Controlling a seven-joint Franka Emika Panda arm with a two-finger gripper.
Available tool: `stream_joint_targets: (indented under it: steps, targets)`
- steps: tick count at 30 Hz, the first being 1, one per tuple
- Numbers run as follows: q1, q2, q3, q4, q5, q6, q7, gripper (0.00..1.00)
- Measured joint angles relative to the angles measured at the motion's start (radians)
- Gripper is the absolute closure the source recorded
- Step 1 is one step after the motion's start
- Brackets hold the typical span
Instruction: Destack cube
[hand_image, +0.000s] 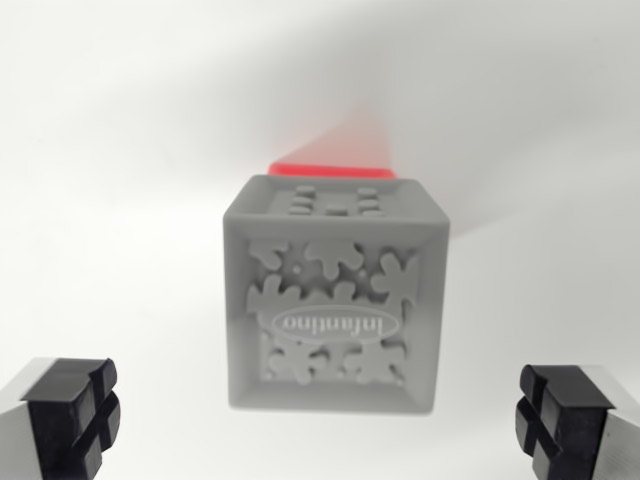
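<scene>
My hand is spread wide and holds nothing; its two black finger pads sit at the lower corners of the wrist view, well apart from each other. The grey cube, embossed with a logo and splat-shaped reliefs, lies centred between them and farther along my line of approach, not yet touched. A red cube shows beyond it, mostly hidden; I judge that the grey cube is stacked on it, on the white counter. The step in hand is the approach before the grasp. The next move calls for advancing until the pads flank the grey cube's two side faces, closing on that cube alone, then lifting straight off without dragging the red cube.
</scene>
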Motion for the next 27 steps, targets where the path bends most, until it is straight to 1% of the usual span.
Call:
stream_joint_targets:
  steps: [13, 23, 24, 27]
  targets:
    - [0.0, 0.086, -0.002, 0.002, 0.0, 0.083, 0.001, 0.0]
    - [0.001, 0.118, -0.003, 0.006, 0.0, 0.112, 0.002, 0.0]
    - [0.001, 0.119, -0.003, 0.006, 0.0, 0.113, 0.002, 1.0]
    - [0.001, 0.119, -0.003, 0.007, 0.0, 0.113, 0.002, 1.0]
